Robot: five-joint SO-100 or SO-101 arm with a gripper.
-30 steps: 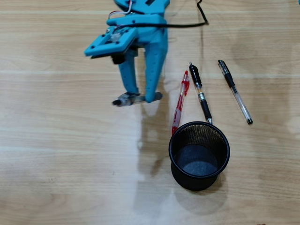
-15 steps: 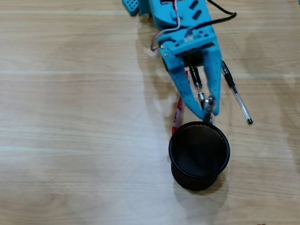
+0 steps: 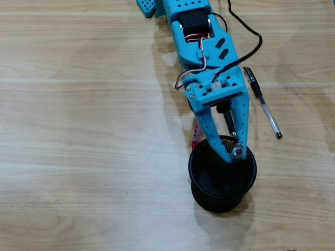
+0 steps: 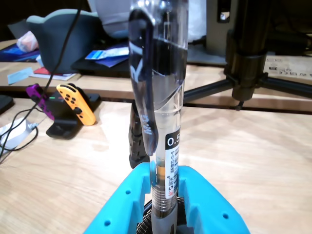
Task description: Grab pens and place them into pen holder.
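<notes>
My blue gripper (image 3: 234,152) hangs over the far rim of the black mesh pen holder (image 3: 209,196). It is shut on a clear-barrelled pen with a dark clip (image 4: 163,97), which stands upright between the jaws (image 4: 163,195) with its grey grip end pointing down into the holder. The holder's mesh rim (image 4: 145,222) shows just below the jaws in the wrist view. In the overhead view the held pen (image 3: 229,121) is a clear, roundish end at the fingertips. A second clear pen with a black cap (image 3: 262,103) lies flat on the table, right of the gripper.
The wooden table (image 3: 78,130) spreads bare to the left. A red sliver (image 3: 196,135) shows by the holder's left rim. In the wrist view, a tripod (image 4: 246,63) stands beyond the table, with game controllers (image 4: 73,102) and cables at the left.
</notes>
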